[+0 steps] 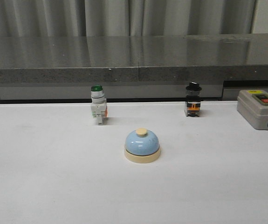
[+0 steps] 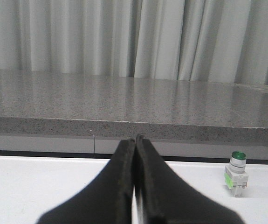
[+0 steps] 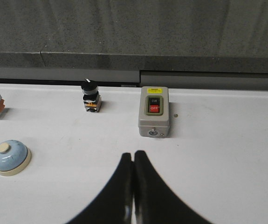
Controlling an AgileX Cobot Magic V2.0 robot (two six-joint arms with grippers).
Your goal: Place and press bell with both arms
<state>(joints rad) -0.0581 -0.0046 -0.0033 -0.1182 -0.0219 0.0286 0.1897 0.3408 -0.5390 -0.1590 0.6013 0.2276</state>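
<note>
The light-blue bell [image 1: 142,144] with its cream base and cream knob stands upright on the white table near the middle. It also shows in the right wrist view [image 3: 10,157], off to one side of the fingers. Neither arm appears in the front view. My left gripper [image 2: 135,139] is shut and empty, pointing over the table toward the grey ledge; the bell is out of its view. My right gripper [image 3: 133,154] is shut and empty, well apart from the bell.
A green-capped white push-button switch [image 1: 98,104] stands behind the bell to the left. A black-capped switch [image 1: 193,99] stands behind it to the right. A grey ON/OFF box [image 1: 259,108] sits at the far right. A grey stone ledge [image 1: 134,60] runs along the table's back.
</note>
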